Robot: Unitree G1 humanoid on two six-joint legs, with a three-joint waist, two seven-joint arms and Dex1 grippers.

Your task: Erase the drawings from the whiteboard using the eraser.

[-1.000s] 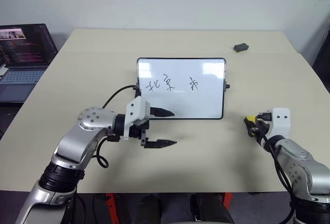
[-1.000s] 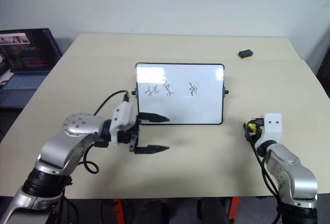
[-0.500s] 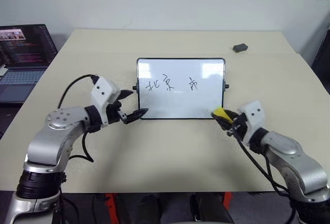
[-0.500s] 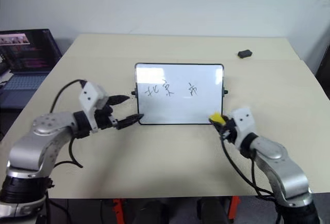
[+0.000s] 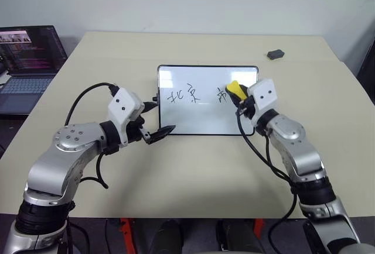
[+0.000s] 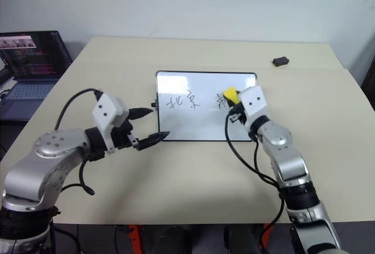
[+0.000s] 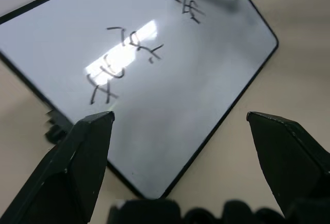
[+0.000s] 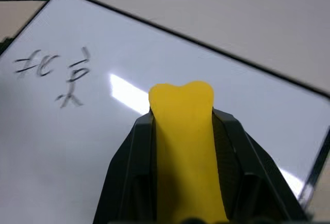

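Nearest the camera, at lower left of the head view, the left gripper [image 5: 157, 120] is hovering with its two black fingers spread wide and holding nothing, their tips just beside the lower left corner of the whiteboard [image 5: 193, 122], perhaps ready to steady it. At centre right, the right gripper [image 5: 240, 99] is pinching the eraser [image 5: 235, 89] tightly between its fingers, the yellow block poking out over the right end of the row of drawings [image 5: 196, 95]. The step in hand looks like bringing the eraser to the board; whether it is touching the surface is unclear. The next move likely calls for pressing the sponge flat and sweeping across the strokes. Farther back, a laptop [image 5: 28, 61] is sitting at upper left and a small dark lump [image 5: 273, 54] at upper right.
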